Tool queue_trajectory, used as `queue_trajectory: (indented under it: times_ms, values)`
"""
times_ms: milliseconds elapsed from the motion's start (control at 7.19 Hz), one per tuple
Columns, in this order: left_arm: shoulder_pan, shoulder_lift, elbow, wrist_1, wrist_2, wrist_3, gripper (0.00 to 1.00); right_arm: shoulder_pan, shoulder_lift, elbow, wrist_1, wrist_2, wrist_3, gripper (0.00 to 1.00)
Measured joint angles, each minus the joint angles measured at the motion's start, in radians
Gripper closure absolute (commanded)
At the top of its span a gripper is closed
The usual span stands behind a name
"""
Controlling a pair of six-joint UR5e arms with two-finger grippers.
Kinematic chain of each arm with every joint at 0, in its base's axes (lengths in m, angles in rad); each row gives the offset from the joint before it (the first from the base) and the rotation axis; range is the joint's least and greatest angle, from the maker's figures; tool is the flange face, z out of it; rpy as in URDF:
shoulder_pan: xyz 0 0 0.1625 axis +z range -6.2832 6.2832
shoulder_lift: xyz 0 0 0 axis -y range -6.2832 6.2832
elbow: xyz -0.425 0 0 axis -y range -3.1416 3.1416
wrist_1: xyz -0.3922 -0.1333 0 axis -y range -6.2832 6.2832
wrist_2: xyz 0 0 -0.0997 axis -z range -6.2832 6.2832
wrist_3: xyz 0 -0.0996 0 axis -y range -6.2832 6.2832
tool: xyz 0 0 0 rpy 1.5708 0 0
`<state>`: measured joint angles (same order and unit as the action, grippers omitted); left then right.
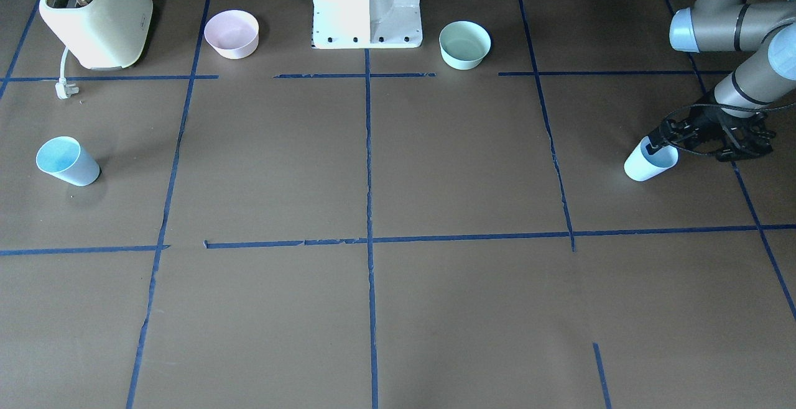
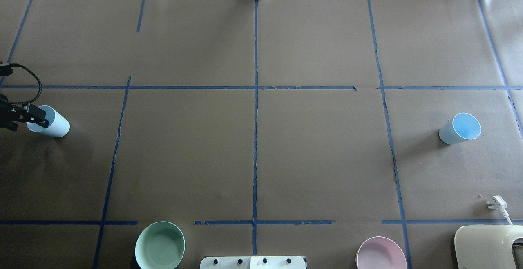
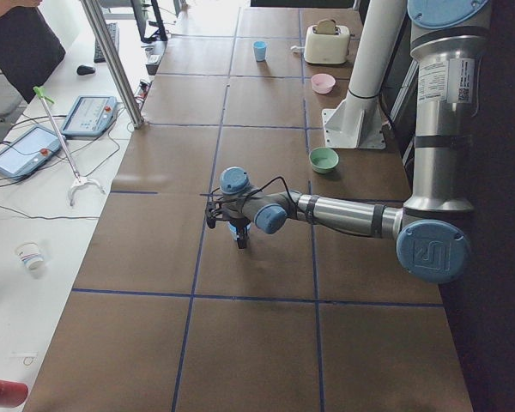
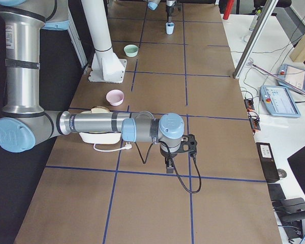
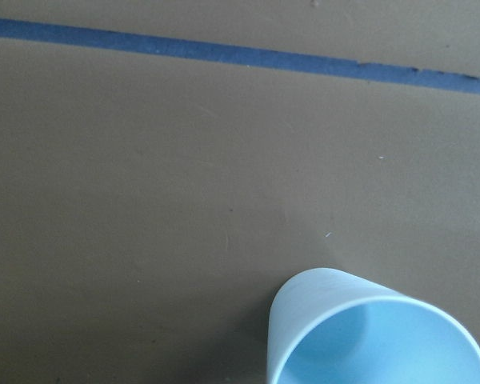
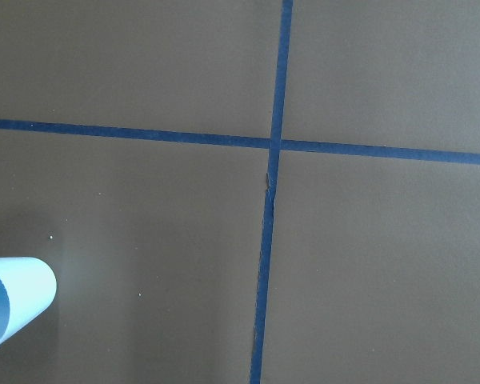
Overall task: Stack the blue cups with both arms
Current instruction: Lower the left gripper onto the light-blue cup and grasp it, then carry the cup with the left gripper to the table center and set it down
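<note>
One blue cup, upright and empty, has the left gripper at its rim, a finger dipping inside; whether it's pinching I can't tell. The other blue cup, also empty, stands apart from the right gripper, whose opening I can't judge.

- You were working in a robotics lab, not a home.
- The desk was covered in brown paper, marked into a grid with blue tape.
- The left arm and the right arm, both industrial, reached over it near a bolted white pedestal.
- Teach pendants lay on a white side bench by an aluminium post.
</note>
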<state>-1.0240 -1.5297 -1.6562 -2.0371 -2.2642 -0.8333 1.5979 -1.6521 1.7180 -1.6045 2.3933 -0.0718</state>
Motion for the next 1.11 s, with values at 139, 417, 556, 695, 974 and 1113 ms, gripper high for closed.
queue_trajectory:
  times_ms: [139, 417, 556, 695, 974, 1113]
  values:
    - [0.003, -0.002, 0.001, 0.000, 0.000, 0.000, 0.91, 0.000, 0.000, 0.000, 0.000, 0.001, 0.000, 0.00]
    - [0.006, -0.006, 0.002, 0.004, 0.001, 0.000, 1.00, 0.000, 0.000, 0.000, 0.000, 0.002, 0.000, 0.00]
    - [0.007, -0.010, 0.000, 0.009, -0.002, -0.002, 1.00, 0.000, 0.000, 0.001, 0.000, 0.004, 0.000, 0.00]
    - [0.006, -0.018, -0.008, 0.032, -0.007, -0.004, 1.00, 0.000, 0.000, 0.002, 0.000, 0.007, 0.001, 0.00]
    - [0.002, -0.097, -0.094, 0.248, -0.012, -0.004, 1.00, -0.001, 0.006, 0.005, 0.000, 0.009, 0.002, 0.00]
    - [0.002, -0.181, -0.157, 0.420, -0.012, -0.002, 1.00, -0.001, 0.011, 0.005, 0.000, 0.009, 0.003, 0.00]
